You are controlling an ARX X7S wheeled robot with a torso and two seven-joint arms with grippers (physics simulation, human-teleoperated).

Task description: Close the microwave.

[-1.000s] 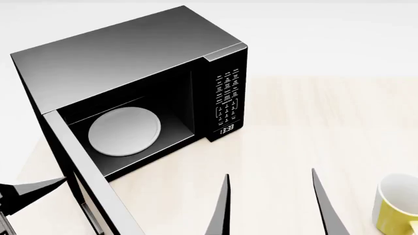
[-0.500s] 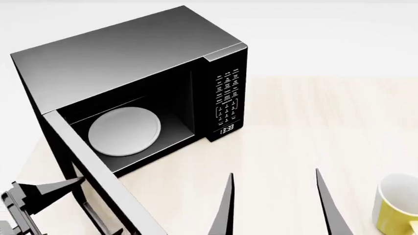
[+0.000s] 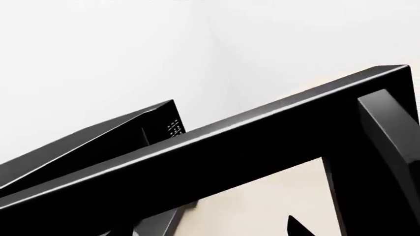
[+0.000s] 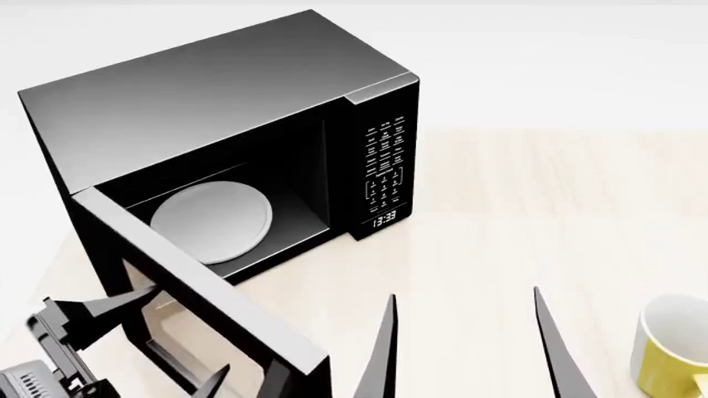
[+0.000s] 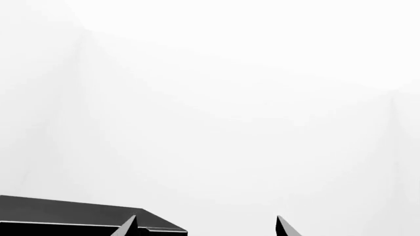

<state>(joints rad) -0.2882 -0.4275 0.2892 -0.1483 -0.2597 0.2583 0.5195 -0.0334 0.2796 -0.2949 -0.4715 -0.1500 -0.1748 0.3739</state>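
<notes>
Behind the microwave [image 4: 221, 124] door, left pincer [image 4: 166, 340], spread wide, holding nothing.

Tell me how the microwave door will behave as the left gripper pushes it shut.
The door looks like a rigid framed panel, so it should swing on its hinge rather than flex. The microwave is big and boxy, so it probably stays put. The left gripper touches the smooth outer face, so its fingertip might slide.

Bright even light, faint shadows, perhaps overexposed
</notes>
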